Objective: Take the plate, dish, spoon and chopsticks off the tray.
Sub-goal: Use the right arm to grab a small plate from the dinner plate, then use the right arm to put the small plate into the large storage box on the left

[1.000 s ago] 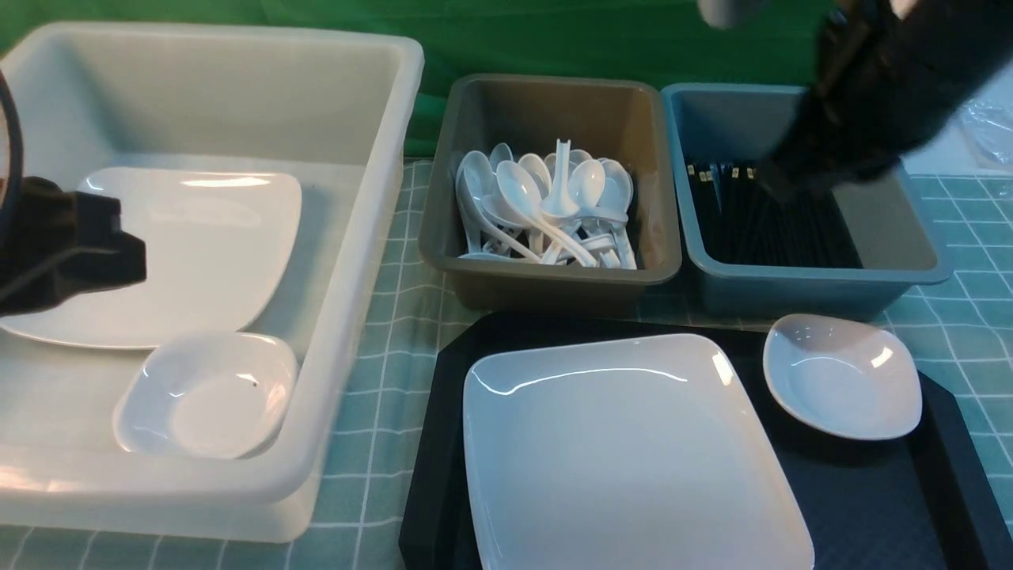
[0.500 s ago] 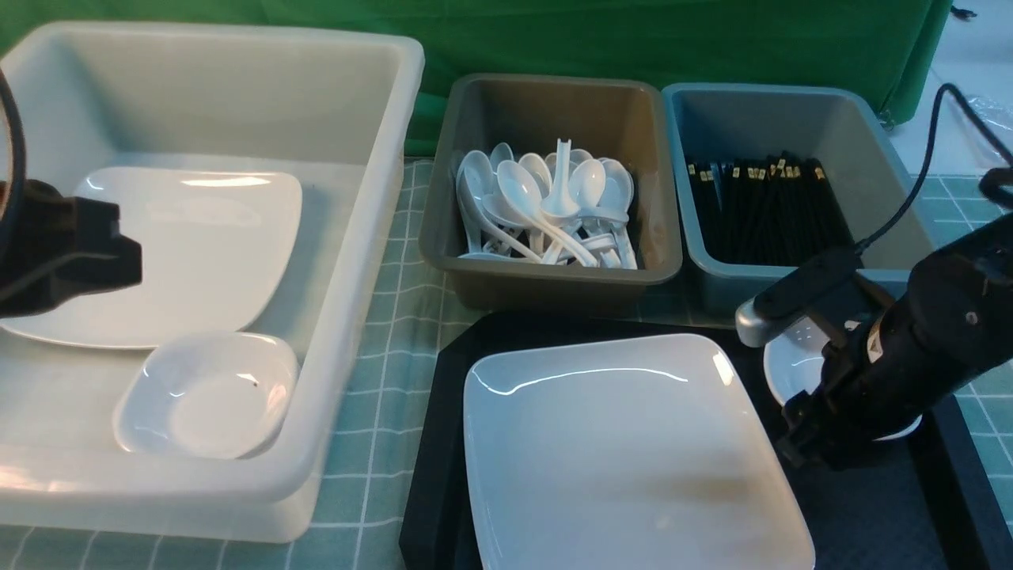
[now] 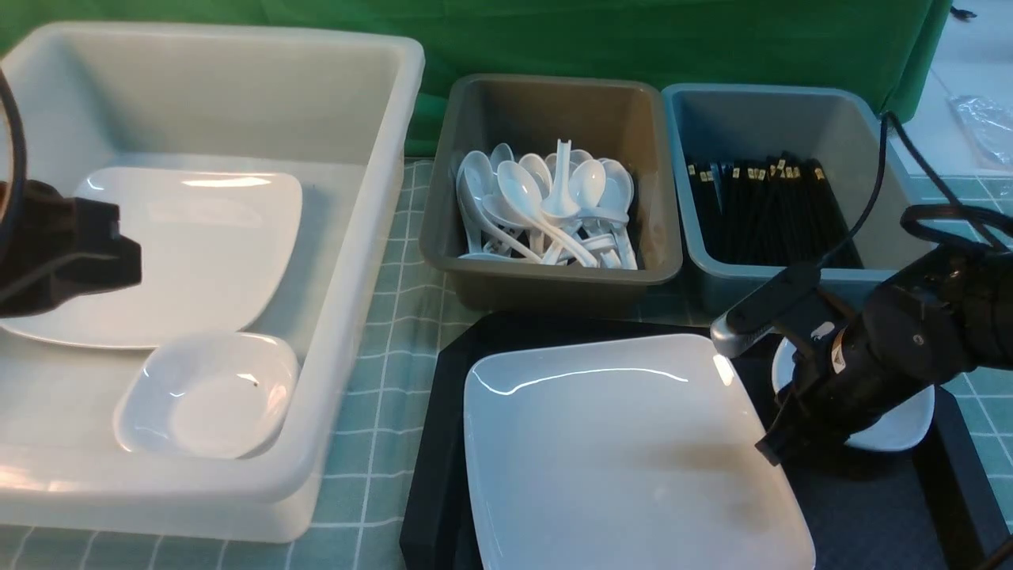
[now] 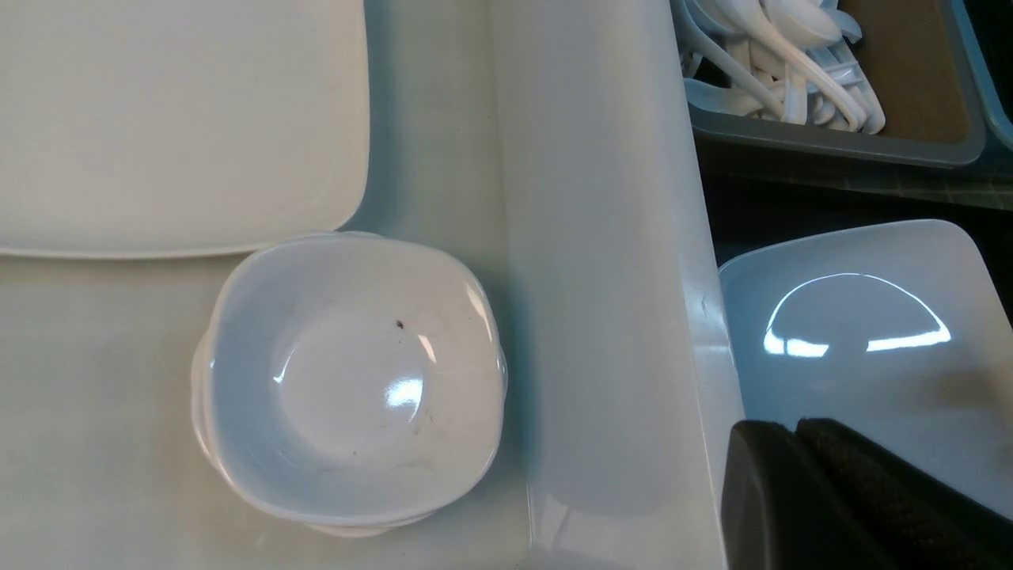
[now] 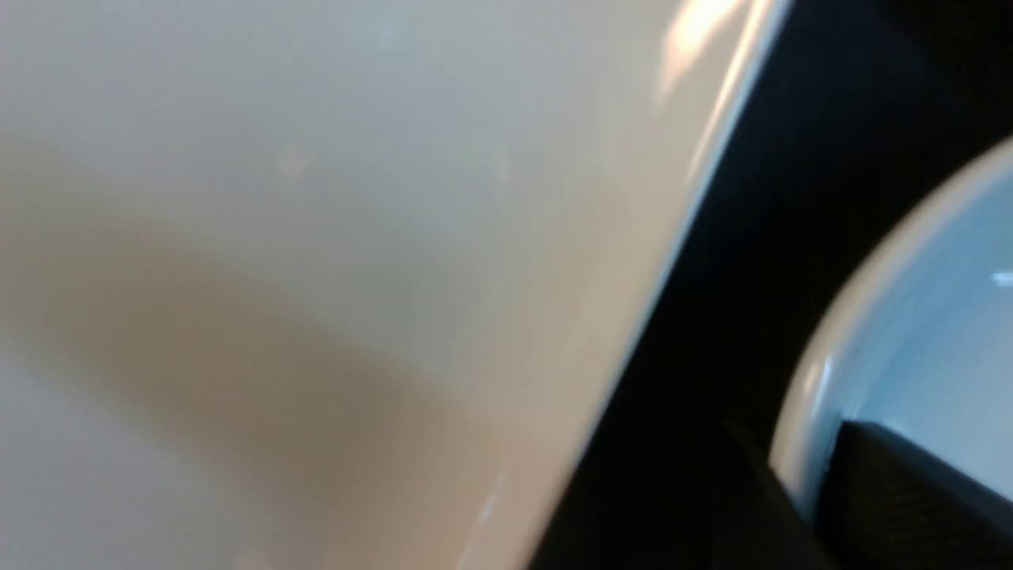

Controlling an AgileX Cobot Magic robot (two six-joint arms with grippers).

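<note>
The large white plate lies on the black tray. Right of it is the small white dish, partly hidden by my right arm. My right gripper is closing on the dish's near-left rim. In the right wrist view the dish rim runs between the two fingers of that gripper. No spoon or chopsticks show on the tray. Several spoons lie in the brown tub, and chopsticks lie in the blue tub. My left gripper is shut and empty, over the white tub.
The big white tub at left holds another square plate and a small dish. The brown tub and blue tub stand behind the tray. A green checked cloth covers the table.
My right arm came down from above the blue tub to the dish. Its jaws opened, then began to close on the rim. The dish shifted slightly right. The left arm stayed put.
</note>
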